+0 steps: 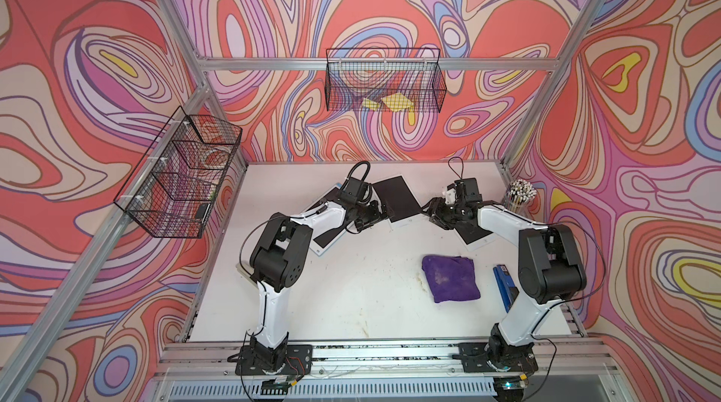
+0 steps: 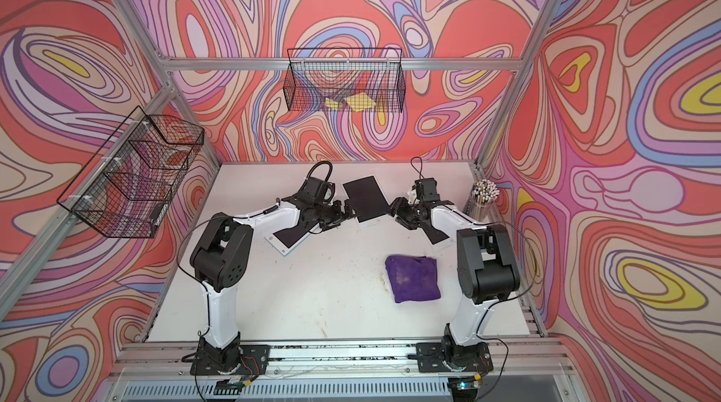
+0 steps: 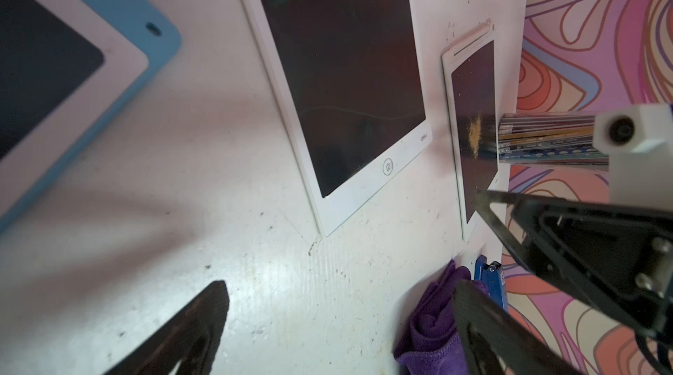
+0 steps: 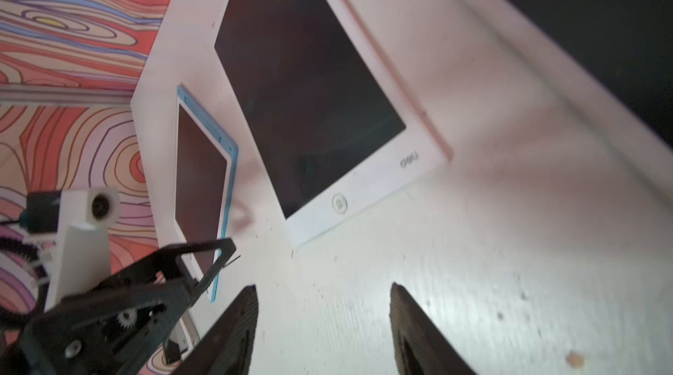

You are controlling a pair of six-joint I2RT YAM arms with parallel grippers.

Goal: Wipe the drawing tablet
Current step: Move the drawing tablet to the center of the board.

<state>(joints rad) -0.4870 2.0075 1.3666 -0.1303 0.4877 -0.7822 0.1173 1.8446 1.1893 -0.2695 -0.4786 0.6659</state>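
Three drawing tablets with dark screens lie at the back of the table. The middle white one (image 1: 395, 196) (image 3: 346, 82) (image 4: 309, 100) lies between my two grippers. A blue-backed one (image 1: 324, 243) (image 4: 200, 180) sits partly under my left arm. A third (image 1: 474, 235) (image 3: 472, 100), under my right arm, has yellowish crumbs on its screen. The folded purple cloth (image 1: 450, 278) (image 3: 433, 318) lies apart from the tablets, near my right arm. My left gripper (image 1: 384, 210) (image 3: 338, 284) stands wide open over bare table. The right gripper (image 1: 428, 209) (image 4: 323, 286) is open too, holding nothing.
A blue stapler (image 1: 505, 288) lies right of the cloth. A clear cup of pencils (image 1: 518, 197) stands at the back right corner. Wire baskets hang on the back wall (image 1: 384, 84) and the left wall (image 1: 183, 177). The white table (image 1: 351, 294) is scuffed and speckled.
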